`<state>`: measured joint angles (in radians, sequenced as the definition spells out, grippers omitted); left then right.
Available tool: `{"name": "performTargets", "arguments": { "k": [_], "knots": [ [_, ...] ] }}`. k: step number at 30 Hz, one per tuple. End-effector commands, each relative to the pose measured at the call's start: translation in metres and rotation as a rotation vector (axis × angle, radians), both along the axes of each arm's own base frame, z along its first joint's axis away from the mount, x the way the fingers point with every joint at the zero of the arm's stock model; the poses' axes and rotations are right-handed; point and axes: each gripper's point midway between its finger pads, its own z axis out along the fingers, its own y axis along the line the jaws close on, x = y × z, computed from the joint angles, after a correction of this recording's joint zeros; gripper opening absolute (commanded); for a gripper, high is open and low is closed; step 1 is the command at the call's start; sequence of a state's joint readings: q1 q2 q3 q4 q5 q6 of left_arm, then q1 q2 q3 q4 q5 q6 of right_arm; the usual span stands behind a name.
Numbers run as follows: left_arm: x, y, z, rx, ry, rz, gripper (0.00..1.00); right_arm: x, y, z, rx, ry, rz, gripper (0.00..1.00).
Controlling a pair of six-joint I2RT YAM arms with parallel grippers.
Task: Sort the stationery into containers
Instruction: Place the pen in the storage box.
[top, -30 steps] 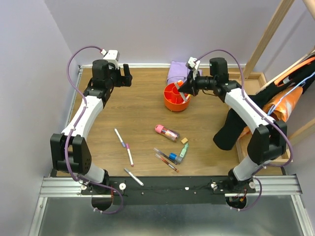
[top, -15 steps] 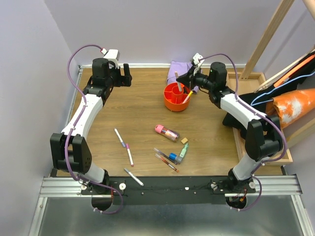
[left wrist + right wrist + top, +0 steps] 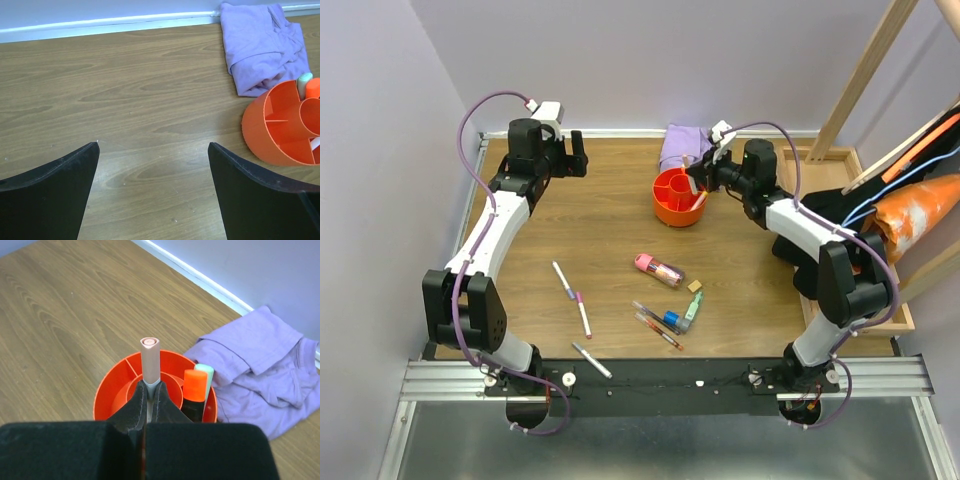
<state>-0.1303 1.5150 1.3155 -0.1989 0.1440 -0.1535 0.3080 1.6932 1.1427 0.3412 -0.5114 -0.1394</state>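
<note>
The orange cup [image 3: 672,205] with inner dividers stands at the back middle of the table. My right gripper [image 3: 700,176] is shut on a pale pen with a pink cap [image 3: 150,359], held upright over the cup's middle compartment [image 3: 116,385]. An orange highlighter [image 3: 194,386] and a mint highlighter [image 3: 207,373] stand in the cup. My left gripper [image 3: 578,154] is open and empty at the back left; the cup shows at the right of its view [image 3: 272,132]. Loose on the table lie a pink tube [image 3: 658,268], a tan eraser [image 3: 695,285], a mint highlighter [image 3: 693,311], red pens [image 3: 658,330] and white pens [image 3: 566,280].
A lilac cloth [image 3: 682,147] lies behind the cup, against the back wall. A shallow wooden tray [image 3: 832,157] runs along the right edge, with dark and orange things [image 3: 910,215] beside it. Another white pen [image 3: 591,360] lies near the front rail.
My right gripper has shifted slightly above the cup, still holding the pen. The dark and orange things at the right edge have moved away from the table. My left arm has not moved.
</note>
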Motion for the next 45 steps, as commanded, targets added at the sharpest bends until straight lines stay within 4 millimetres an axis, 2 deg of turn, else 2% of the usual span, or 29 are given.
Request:
{"name": "performTargets", "arguments": {
  "k": [1,6,10,11,13,14,15,17,21,22,23,25,27,28,29,30,31,32,33,34,35,36,37,38,39,40,41,43,45],
  "knots": [
    [0.004,0.003,0.001,0.014,0.002,0.008,0.99,0.01,-0.01,-0.03,-0.007,0.048,-0.082,0.01],
    [0.004,0.004,0.001,0.022,0.003,0.007,0.99,0.009,-0.012,-0.047,-0.015,0.085,-0.099,0.01],
    [0.003,0.002,0.0,0.022,0.007,0.0,0.99,0.011,-0.015,-0.048,-0.008,0.095,-0.129,0.01],
    [0.003,0.002,0.002,0.024,0.005,-0.002,0.99,0.012,-0.018,-0.048,-0.01,0.102,-0.145,0.09],
    [0.002,0.002,0.003,0.028,0.005,-0.003,0.99,0.012,-0.018,-0.036,-0.002,0.095,-0.15,0.22],
    [0.001,0.002,0.002,0.031,0.009,-0.005,0.99,0.012,-0.02,-0.036,-0.006,0.109,-0.162,0.33],
    [0.0,0.003,0.001,0.033,0.017,-0.003,0.99,0.012,-0.02,-0.024,0.003,0.095,-0.166,0.38],
    [-0.006,0.002,-0.001,0.03,0.029,-0.01,0.99,0.01,-0.022,-0.017,0.003,0.105,-0.171,0.43],
    [-0.019,0.004,-0.005,0.031,0.044,-0.008,0.99,0.003,-0.022,0.002,0.009,0.089,-0.158,0.47],
    [-0.024,0.005,-0.001,0.027,0.036,0.0,0.99,0.002,-0.022,0.01,0.012,0.075,-0.158,0.47],
    [-0.029,0.009,-0.008,0.031,0.061,0.025,0.99,0.001,-0.023,0.013,0.01,0.08,-0.162,0.48],
    [-0.04,0.015,-0.004,0.011,0.078,0.074,0.99,-0.002,-0.023,0.025,0.016,0.071,-0.158,0.48],
    [-0.059,0.027,-0.018,0.016,0.163,0.149,0.99,-0.009,-0.021,0.047,0.027,0.056,-0.137,0.48],
    [-0.069,0.029,-0.016,0.001,0.177,0.165,0.99,-0.012,-0.019,0.052,0.023,0.054,-0.119,0.48],
    [-0.083,0.036,-0.03,0.022,0.249,0.197,0.99,-0.024,-0.012,0.049,0.013,0.091,-0.061,0.49],
    [-0.091,0.043,-0.034,0.045,0.282,0.231,0.99,-0.03,-0.002,0.059,0.006,0.086,-0.016,0.49],
    [-0.098,0.048,-0.043,0.056,0.34,0.258,0.99,-0.037,0.005,0.05,-0.024,0.133,0.015,0.49],
    [-0.116,0.053,-0.051,0.08,0.439,0.279,0.99,-0.049,0.007,0.034,-0.064,0.231,0.012,0.49],
    [-0.122,0.054,-0.059,0.076,0.487,0.281,0.99,-0.054,0.025,0.032,-0.084,0.272,0.035,0.49],
    [-0.129,0.054,-0.059,0.03,0.507,0.263,0.97,-0.061,0.032,0.028,-0.095,0.322,0.035,0.49],
    [-0.14,0.057,-0.068,0.015,0.548,0.285,0.96,-0.072,0.034,0.014,-0.142,0.395,0.02,0.49],
    [-0.148,0.059,-0.071,0.018,0.574,0.29,0.94,-0.086,0.053,0.009,-0.175,0.412,0.051,0.49],
    [-0.156,0.058,-0.077,0.018,0.609,0.286,0.91,-0.091,0.062,0.014,-0.186,0.406,0.054,0.49],
    [-0.172,0.059,-0.096,0.017,0.68,0.303,0.89,-0.098,0.068,0.012,-0.211,0.413,0.055,0.49],
    [-0.18,0.06,-0.106,0.009,0.719,0.322,0.87,-0.109,0.083,0.014,-0.218,0.408,0.088,0.5],
    [-0.188,0.054,-0.115,-0.021,0.761,0.312,0.83,-0.112,0.089,0.017,-0.204,0.422,0.091,0.5],
    [-0.202,0.05,-0.133,-0.044,0.825,0.311,0.79,-0.115,0.095,0.019,-0.192,0.433,0.103,0.5],
    [-0.21,0.046,-0.149,-0.067,0.881,0.323,0.68,-0.116,0.101,0.024,-0.157,0.46,0.091,0.5],
    [-0.215,0.046,-0.163,-0.064,0.926,0.33,0.65,-0.113,0.103,0.036,-0.129,0.435,0.09,0.51]
  ]
}}
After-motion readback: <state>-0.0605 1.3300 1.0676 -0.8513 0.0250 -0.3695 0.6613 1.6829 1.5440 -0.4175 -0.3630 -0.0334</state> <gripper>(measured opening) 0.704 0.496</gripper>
